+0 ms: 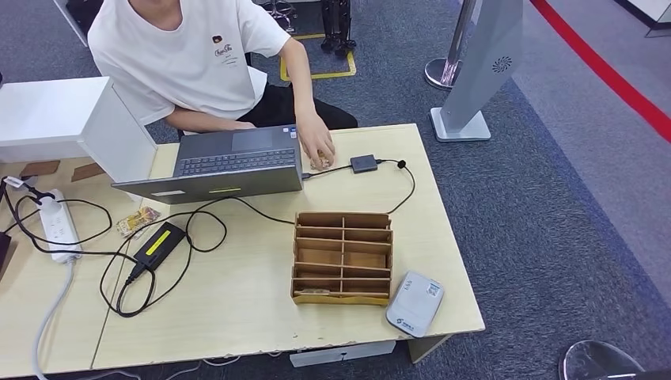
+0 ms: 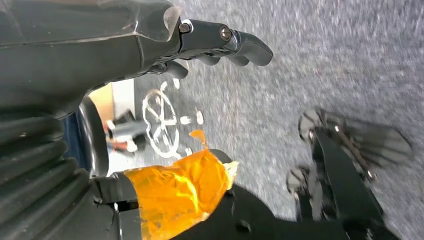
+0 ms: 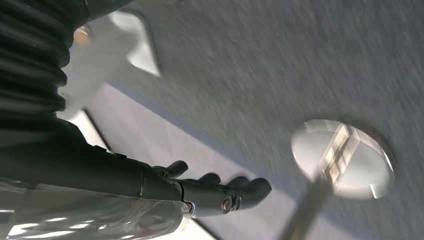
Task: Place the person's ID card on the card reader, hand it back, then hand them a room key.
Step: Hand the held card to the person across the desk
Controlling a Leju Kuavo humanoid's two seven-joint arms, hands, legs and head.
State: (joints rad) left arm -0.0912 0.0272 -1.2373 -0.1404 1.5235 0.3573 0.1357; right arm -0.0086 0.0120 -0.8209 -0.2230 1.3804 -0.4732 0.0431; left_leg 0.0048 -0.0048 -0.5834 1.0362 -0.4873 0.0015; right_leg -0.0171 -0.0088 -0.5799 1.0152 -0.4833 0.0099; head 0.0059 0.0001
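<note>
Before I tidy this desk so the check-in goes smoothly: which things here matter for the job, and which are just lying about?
For the job:
card reader
key rack
person's hand

Lying about:
laptop
power brick
power strip
small black box
white stand

Upper left of my head view, a small printed logo [image 1: 224, 49] marks the chest of the person's white T-shirt [image 1: 182, 55], its lettering too small to read. Lower right, the grey-white card reader [image 1: 415, 303] carries faint print I cannot read.
</note>
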